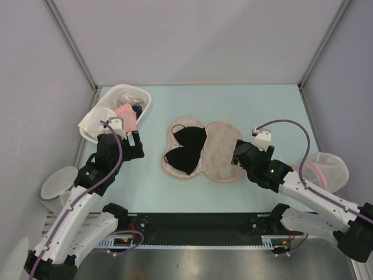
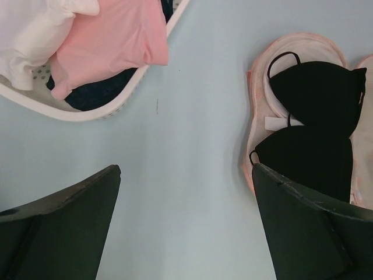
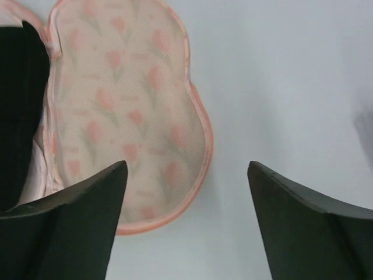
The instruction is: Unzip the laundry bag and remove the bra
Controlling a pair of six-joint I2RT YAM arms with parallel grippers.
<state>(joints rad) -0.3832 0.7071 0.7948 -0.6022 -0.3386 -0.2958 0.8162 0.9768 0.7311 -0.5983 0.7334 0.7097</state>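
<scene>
At frame centre on the counter point(image 1: 233, 105) I see the laundry bag point(image 1: 222, 153) lying opened flat, the bra point(image 1: 187, 147) on its left half; left jaws and right jaws both spread, holding nothing

No legible text anywhere, white tag point(image 2: 272, 123) unreadable
</scene>
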